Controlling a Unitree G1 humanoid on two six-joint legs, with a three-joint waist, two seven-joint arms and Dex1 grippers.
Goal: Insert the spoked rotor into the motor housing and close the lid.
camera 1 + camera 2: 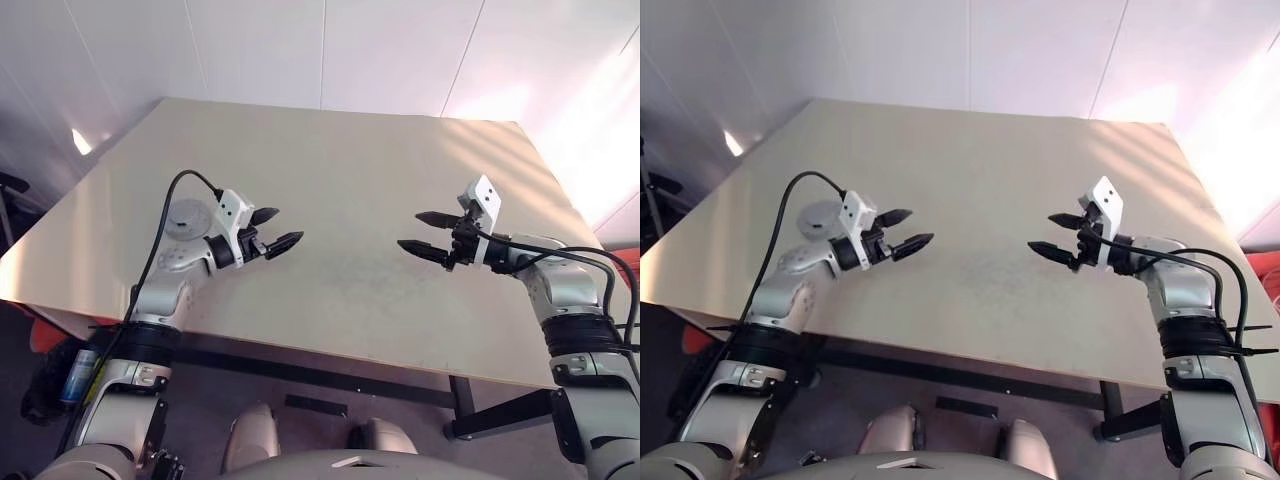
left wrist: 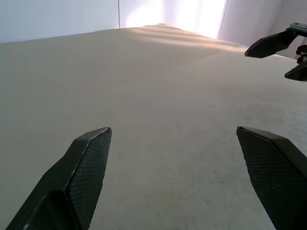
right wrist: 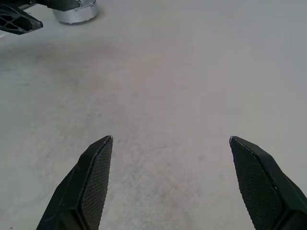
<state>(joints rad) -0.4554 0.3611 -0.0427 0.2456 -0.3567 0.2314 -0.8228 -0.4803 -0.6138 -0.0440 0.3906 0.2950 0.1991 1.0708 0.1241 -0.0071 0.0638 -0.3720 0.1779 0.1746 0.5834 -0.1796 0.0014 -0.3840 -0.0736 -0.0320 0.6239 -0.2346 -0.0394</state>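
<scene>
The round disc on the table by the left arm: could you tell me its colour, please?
The disc is pale silver-grey; it shows best in the left eye view.

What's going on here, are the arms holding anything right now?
No. The left gripper and right gripper both hang open and empty over the beige table, fingertips facing each other across a bare stretch. A round silver-grey metal piece sits on the table behind the left arm, partly hidden; which motor part it is can't be told.
</scene>
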